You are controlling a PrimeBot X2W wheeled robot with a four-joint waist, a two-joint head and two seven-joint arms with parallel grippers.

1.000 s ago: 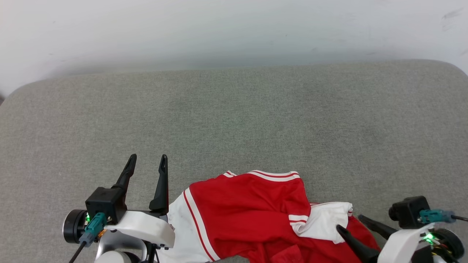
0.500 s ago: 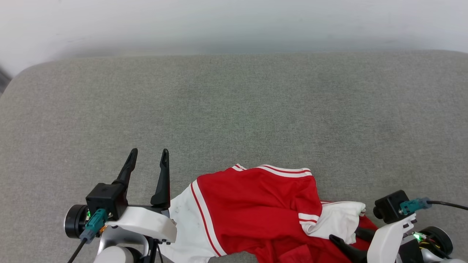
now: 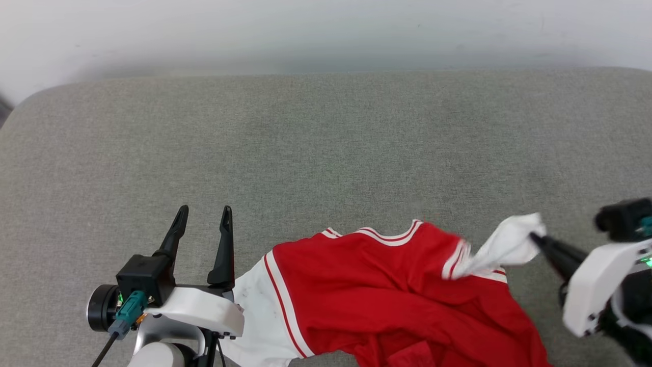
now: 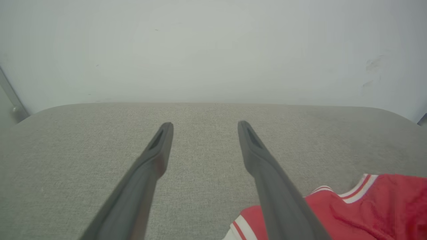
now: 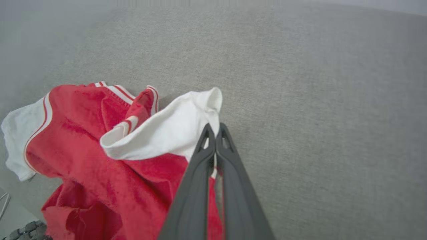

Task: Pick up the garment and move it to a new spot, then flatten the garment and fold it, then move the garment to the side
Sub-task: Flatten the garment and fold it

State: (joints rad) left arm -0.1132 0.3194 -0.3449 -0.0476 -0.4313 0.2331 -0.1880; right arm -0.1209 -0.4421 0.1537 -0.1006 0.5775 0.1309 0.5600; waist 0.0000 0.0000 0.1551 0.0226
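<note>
The garment (image 3: 387,290) is bright red with white striped ends and lies crumpled at the near edge of the grey cushion (image 3: 326,153). My right gripper (image 3: 535,238) is shut on its white end section (image 3: 504,244) and holds that end lifted toward the right; the wrist view shows the same pinch (image 5: 213,133) on the white cloth (image 5: 166,130). My left gripper (image 3: 204,216) stands open over bare cushion, just left of the garment's other white end (image 3: 260,311). In the left wrist view its fingers (image 4: 160,146) are spread, and the garment (image 4: 367,210) lies at the lower right.
A pale wall (image 3: 326,30) rises behind the cushion's far edge. The cushion's rounded corner (image 3: 20,112) shows at the far left. Bare grey fabric stretches beyond and to both sides of the garment.
My right gripper has shut on the garment's white end and risen up and to the right, pulling that end out and stretching the red cloth. The left gripper has stayed put.
</note>
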